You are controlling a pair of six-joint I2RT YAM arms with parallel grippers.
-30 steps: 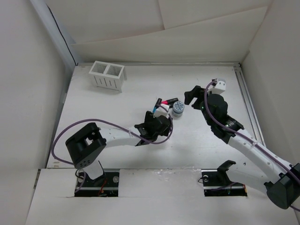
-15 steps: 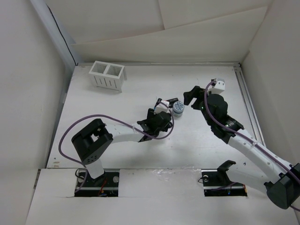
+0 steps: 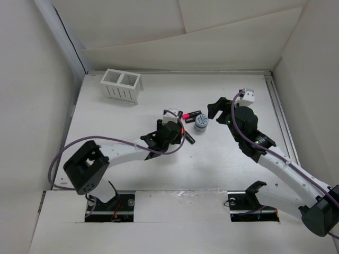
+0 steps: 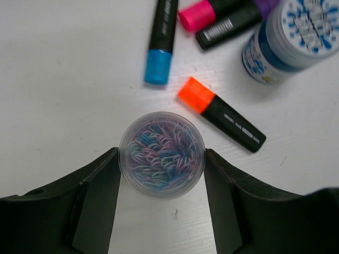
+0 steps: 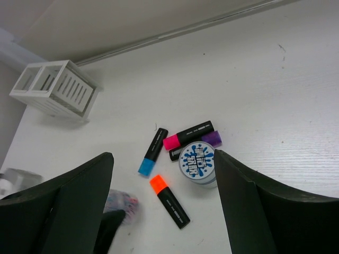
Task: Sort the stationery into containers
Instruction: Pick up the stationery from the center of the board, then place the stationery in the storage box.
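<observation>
Left gripper [image 4: 161, 159]: fingers [image 4: 95, 196] pressed against both sides of a clear round clip tub [image 4: 161, 154], pinching it. Tub packed with pastel paper clips. Cannot tell whether it is lifted or resting on the tabletop [image 3: 132, 121]. Sits at the near-left of the marker cluster, close to the orange-ended marker [image 4: 222, 114] but apart from it.

Marker cluster at mid-tabletop, between the two arms:
- Blue-ended marker [image 5: 152, 152] on the left side of the cluster, lying flat, blue end toward the near side.
- Pink-ended marker [image 5: 188, 136] to its right, lying crosswise, pink end to the left.
- Second black pen [image 4: 228, 26] tight alongside the pink-ended marker on its near side, with a purple end [image 5: 212, 138] at the right.
- Orange-ended marker nearest of the group, flat, orange end toward the far-left, black body running near-right.
- Splash-lid tub [image 5: 197, 163], round, upright, blue-and-white lid, right against the near side of the pink and black pair at their right end.

Right gripper [image 3: 215, 108]: hovers just right of the cluster, beside the splash-lid tub. Fingers [image 5: 74, 206] spread wide, gripping no object; frames the whole cluster in the wrist view.

Basket [image 3: 121, 84]: white, slatted sides, two square compartments side by side. Stands at the far-left of the tabletop, well apart from the cluster and from both grippers.
</observation>
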